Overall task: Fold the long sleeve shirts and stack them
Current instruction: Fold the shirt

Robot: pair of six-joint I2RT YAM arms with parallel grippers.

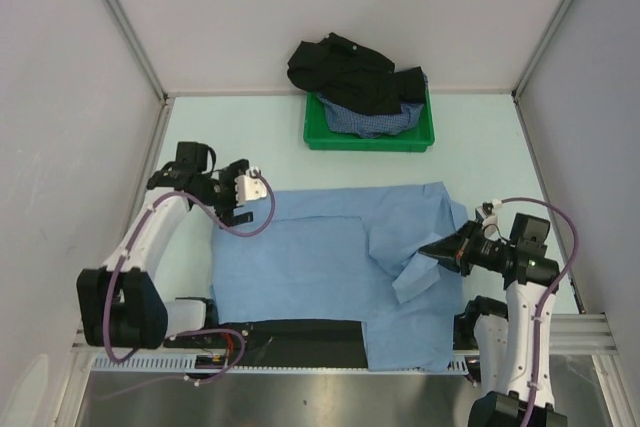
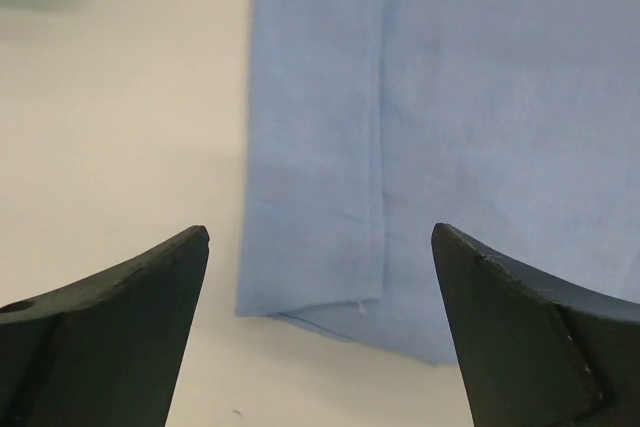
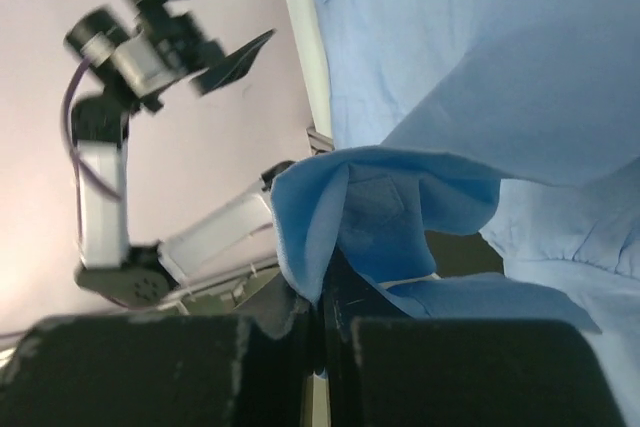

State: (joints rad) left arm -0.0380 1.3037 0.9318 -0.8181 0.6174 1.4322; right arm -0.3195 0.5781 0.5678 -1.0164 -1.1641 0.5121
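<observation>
While the right claw [image 3: 320, 297] is pinched shut on a bunched fold of the blue shirt [image 3: 480, 57], lifted a little off the table, the left claw [image 2: 320, 247] stands wide open and holds nothing. It hangs over the shirt's far left corner; whether it touches the cloth I cannot tell.

Judging by this, the first shirt is mid-fold, its right side or sleeve being drawn in over the body. The next move likely calls for the right claw to let go of its fold about where it is, without dragging the rest along. The left claw could pin or take the corner under it.

The blue shirt [image 1: 320, 257] lies spread across the middle of the table [image 1: 240, 127], with one flap hanging over the near edge at the right. Well behind it, by the back wall, the tray [image 1: 370, 142] holds the checked shirt [image 1: 365, 122], with the black shirt [image 1: 345, 72] heaped on top and spilling over the far rim. Neither is folded yet.

The table is pale green and smooth. White panels [image 1: 80, 47] in metal rails close it in on three sides.
</observation>
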